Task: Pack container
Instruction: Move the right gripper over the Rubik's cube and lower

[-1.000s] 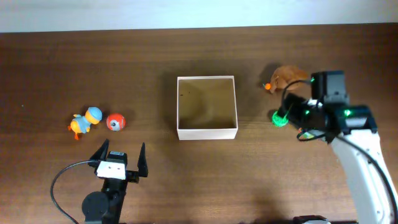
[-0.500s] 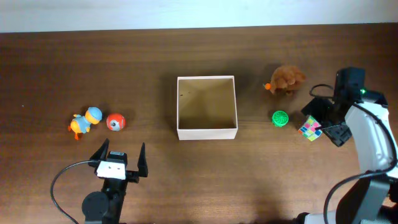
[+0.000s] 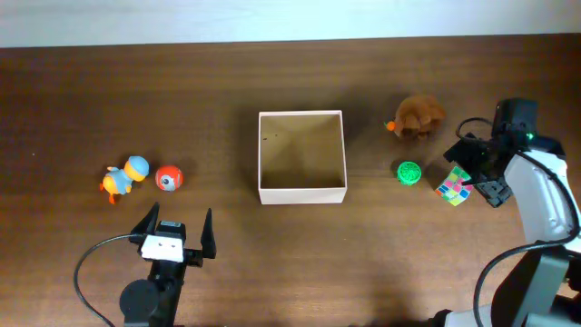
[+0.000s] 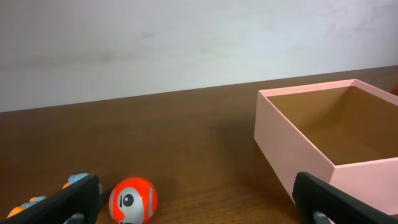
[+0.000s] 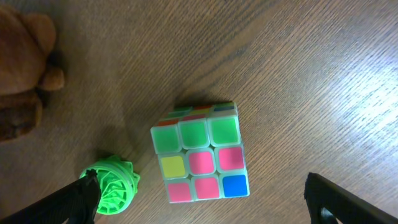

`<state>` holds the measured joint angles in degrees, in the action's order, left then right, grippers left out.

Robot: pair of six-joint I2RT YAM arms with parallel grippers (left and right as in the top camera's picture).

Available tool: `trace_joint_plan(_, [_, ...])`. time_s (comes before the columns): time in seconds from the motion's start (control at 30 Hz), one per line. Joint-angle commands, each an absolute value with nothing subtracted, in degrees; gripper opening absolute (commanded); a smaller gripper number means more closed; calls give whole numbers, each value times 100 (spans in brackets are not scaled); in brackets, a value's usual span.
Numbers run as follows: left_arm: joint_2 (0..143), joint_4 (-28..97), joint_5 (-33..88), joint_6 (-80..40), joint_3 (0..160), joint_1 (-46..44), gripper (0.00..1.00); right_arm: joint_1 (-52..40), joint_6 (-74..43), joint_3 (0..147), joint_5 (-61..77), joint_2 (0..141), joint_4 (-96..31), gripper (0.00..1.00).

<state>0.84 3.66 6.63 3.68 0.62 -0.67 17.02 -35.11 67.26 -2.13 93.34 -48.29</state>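
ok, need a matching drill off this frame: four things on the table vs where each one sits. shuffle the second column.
Things
1. container
2. red ball
3. puzzle cube
4. brown plush toy

Places
a. just right of the green ball
b. mid-table, nothing inside it
c. left of the box, beside the blue-and-orange duck toy
d. behind the green ball, farther from the robot

Pairs: 1-b, 2-c, 3-a, 4-d
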Motion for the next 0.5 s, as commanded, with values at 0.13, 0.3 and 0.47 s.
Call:
trace_joint_plan(0.13, [34, 397, 666, 480, 51, -34, 99, 1726, -3474, 6652, -215, 9876, -4661, 99])
trace_joint_plan(0.3, [34, 397, 666, 480, 51, -34, 99, 1726, -3474, 6652, -213, 10300, -4508, 99])
trace_joint_plan(0.47, [34, 397, 666, 480, 51, -34, 99, 1726, -3472, 6652, -187, 10610, -4423, 99])
